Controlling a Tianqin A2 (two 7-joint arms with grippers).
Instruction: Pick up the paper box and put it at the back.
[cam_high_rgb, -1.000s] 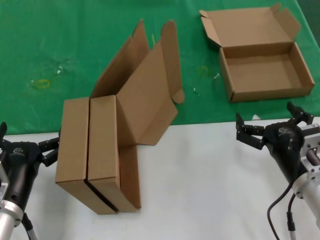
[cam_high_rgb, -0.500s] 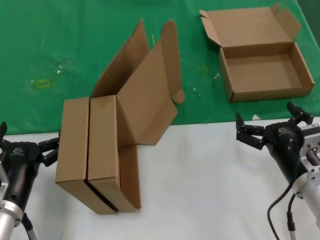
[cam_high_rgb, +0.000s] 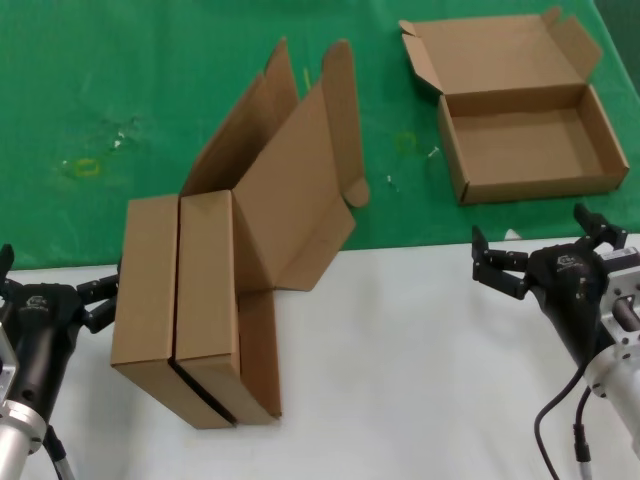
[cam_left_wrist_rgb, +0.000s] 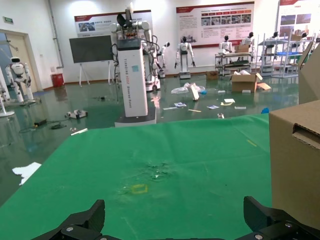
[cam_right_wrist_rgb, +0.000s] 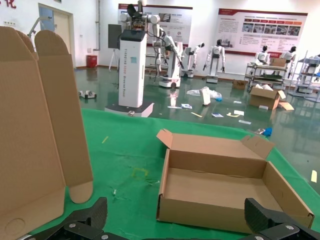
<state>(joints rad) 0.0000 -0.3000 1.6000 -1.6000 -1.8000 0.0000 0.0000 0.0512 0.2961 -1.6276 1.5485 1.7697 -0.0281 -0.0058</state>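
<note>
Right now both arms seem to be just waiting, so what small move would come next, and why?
Probably the left gripper should ease toward the upright brown cardboard mailer box just beside it. That box straddles the white tabletop and the green cloth, both grippers are open and hold nothing, and the right gripper sits far from it.

Bright, even overhead light, soft shadows under the cardboard, floor glare behind, everything in focus.
</note>
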